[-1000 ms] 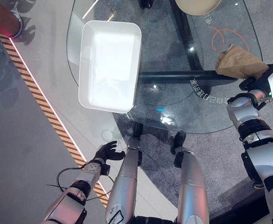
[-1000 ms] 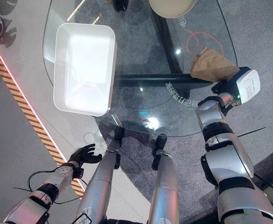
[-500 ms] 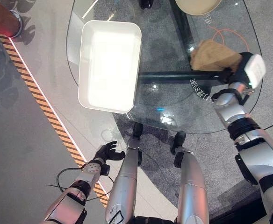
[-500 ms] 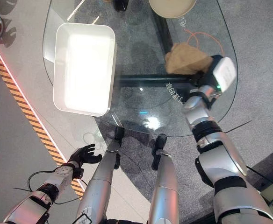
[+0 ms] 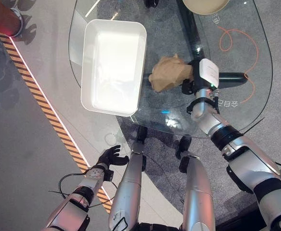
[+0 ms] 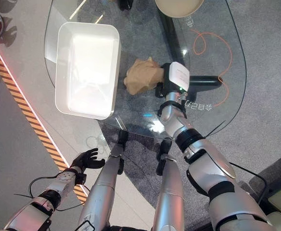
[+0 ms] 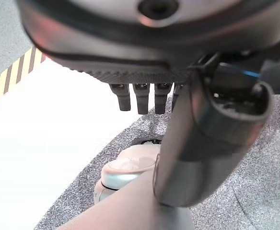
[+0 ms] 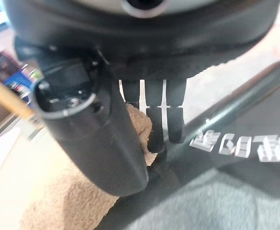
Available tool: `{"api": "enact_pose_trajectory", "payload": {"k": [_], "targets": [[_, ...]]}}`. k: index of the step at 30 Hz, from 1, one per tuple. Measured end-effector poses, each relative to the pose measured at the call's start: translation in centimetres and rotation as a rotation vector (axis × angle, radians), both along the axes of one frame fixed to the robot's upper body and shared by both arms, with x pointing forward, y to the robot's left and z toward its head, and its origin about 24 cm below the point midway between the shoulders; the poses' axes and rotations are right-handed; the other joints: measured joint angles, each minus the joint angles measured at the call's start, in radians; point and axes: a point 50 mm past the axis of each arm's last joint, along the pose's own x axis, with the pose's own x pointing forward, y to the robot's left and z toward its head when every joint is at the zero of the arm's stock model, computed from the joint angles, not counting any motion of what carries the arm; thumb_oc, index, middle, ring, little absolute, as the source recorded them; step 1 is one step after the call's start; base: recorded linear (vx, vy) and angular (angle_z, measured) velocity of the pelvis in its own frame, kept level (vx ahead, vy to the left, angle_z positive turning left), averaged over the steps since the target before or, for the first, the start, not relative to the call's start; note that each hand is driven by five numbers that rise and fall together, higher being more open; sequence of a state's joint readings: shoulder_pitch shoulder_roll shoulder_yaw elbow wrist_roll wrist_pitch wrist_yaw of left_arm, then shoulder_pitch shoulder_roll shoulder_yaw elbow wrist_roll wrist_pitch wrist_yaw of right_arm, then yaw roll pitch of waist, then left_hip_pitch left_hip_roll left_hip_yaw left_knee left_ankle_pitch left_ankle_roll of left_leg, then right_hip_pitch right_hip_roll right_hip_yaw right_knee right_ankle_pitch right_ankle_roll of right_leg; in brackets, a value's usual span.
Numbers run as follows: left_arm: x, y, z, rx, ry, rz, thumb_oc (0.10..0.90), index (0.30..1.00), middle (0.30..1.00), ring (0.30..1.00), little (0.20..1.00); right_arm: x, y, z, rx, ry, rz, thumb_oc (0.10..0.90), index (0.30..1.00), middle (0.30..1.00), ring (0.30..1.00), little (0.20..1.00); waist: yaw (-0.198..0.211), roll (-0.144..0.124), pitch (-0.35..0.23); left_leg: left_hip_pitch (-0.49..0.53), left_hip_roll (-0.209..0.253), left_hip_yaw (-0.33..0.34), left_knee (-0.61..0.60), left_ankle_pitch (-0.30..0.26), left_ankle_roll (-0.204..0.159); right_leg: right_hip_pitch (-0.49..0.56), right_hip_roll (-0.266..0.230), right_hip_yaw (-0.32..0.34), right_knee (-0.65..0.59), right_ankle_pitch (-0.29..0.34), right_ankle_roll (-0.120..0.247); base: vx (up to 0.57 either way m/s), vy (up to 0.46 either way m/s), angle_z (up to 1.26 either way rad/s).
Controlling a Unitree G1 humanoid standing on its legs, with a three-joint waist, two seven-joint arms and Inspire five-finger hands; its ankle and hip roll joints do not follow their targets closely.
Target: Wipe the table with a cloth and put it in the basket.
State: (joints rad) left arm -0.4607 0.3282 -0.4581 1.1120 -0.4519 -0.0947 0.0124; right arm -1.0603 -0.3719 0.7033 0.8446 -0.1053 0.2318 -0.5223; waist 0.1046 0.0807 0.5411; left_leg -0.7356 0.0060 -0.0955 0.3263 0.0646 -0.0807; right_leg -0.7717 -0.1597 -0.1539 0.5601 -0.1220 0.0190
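Left eye view: the counter (image 5: pixel 256 103) is a rounded pane of clear glass on a dark tubular frame, with grey carpet showing through it. A crumpled tan cloth (image 5: pixel 169 73), soft and napped, lies bunched near the middle of the glass, just beside the right long wall of the basket (image 5: pixel 143 62), a white, smooth, rectangular tub with rounded corners standing toward the counter's left edge. The right hand (image 5: pixel 194 77) is against the cloth's right side. The left hand (image 5: pixel 110 156) hangs low off the counter's near edge, above the floor by a black-and-yellow striped floor strip (image 5: pixel 44 108), fingers relaxed and holding nothing. Right eye view: a round beige dish (image 6: pixel 179 6) sits at the counter's far edge, and an orange looping line (image 6: pixel 209 45) shows on the right part of the glass. Bare glass lies to the right of the arm and between the cloth and the near rim. Left wrist view: the fingers (image 7: pixel 145 98) point straight, grasping nothing, over pale floor and grey carpet. Right wrist view: the fingers (image 8: pixel 171 122) and thumb are curled into the terry-textured cloth, pinching its edge above the dark frame bar.
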Motion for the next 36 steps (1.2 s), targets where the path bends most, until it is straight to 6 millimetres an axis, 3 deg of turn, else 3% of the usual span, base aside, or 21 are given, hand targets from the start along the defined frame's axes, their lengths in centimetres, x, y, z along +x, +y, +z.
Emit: {"api": "enact_pose_trajectory", "payload": {"k": [20,27,36], "targets": [[-0.1,0.0,-0.1,0.002,0.005,0.008,0.8,0.9,0.9,0.9,0.9,-0.9,1.7,-2.2,-0.08,0.073,0.106,0.1,0.3,0.3,0.3,0.2,-0.013,0.002,-0.002,0.008,0.001,0.001,-0.013,0.006,-0.001,0.0,0.0,0.0,0.002,-0.001,-0.002,0.0,0.0,0.0],[0.0,0.0,-0.1,0.002,0.004,0.007,0.8,0.9,0.9,0.9,0.9,-0.9,1.6,-2.4,-0.082,0.069,0.094,0.1,0.3,0.3,0.3,0.2,-0.01,0.002,-0.002,0.011,0.001,0.001,-0.01,0.005,-0.001,0.001,-0.002,0.001,0.009,-0.003,-0.003,0.01,-0.002,0.0],[-0.1,-0.3,-0.2,-0.001,0.01,-0.003,0.8,0.9,0.9,0.9,0.9,-0.7,-0.1,-3.4,-0.062,0.043,-0.033,0.1,0.3,0.3,0.3,0.2,0.004,0.003,-0.004,0.027,-0.004,-0.001,-0.007,0.006,0.001,0.018,-0.009,0.002,0.017,-0.011,-0.004,0.01,-0.003,0.01]]}}
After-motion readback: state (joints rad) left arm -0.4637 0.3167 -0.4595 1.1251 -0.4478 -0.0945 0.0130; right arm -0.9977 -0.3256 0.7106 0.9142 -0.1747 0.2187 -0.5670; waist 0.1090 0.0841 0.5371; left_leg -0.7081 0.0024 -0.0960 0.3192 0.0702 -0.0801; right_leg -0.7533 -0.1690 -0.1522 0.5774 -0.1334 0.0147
